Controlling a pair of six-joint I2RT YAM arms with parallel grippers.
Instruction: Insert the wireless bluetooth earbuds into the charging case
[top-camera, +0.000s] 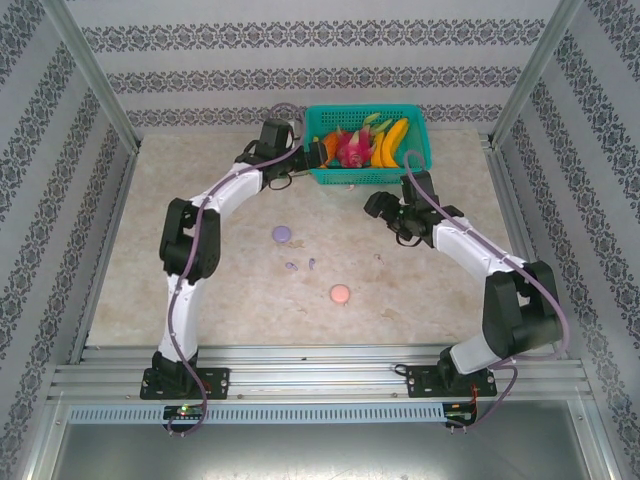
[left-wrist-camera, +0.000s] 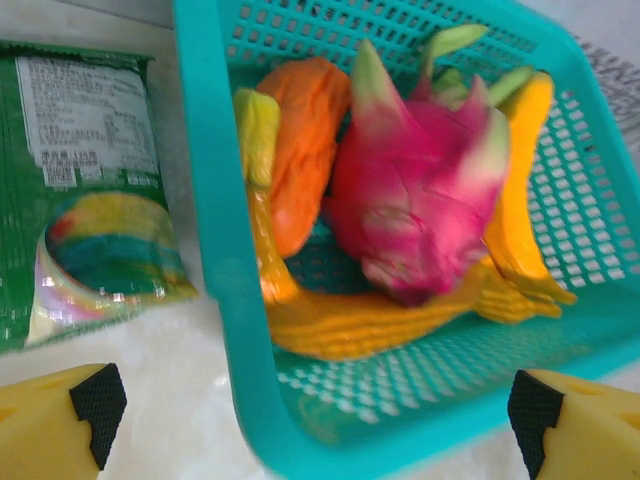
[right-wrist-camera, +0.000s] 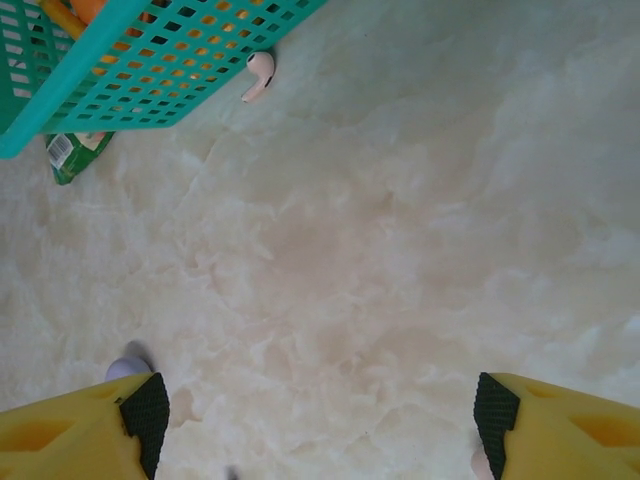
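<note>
Top view: lavender case (top-camera: 282, 233) and pink case (top-camera: 340, 294) lie well apart on the table (top-camera: 200, 180), with two loose lavender earbuds (top-camera: 291, 266) between them; the left gripper (top-camera: 318, 152) is at the left wall of the teal basket (top-camera: 330, 178), and the right gripper (top-camera: 385, 205) is over bare table just below it. Right wrist view adds a pale pink earbud (right-wrist-camera: 260, 72) lying just beside the basket's foot, outside any case, with the right fingers (right-wrist-camera: 145, 420) spread wide and holding nothing. Left wrist view gives the close detail: fingers (left-wrist-camera: 95, 400) spread and empty before the basket, a dragon fruit (left-wrist-camera: 420, 200) inside it, a green packet (left-wrist-camera: 85, 180) outside its wall.
</note>
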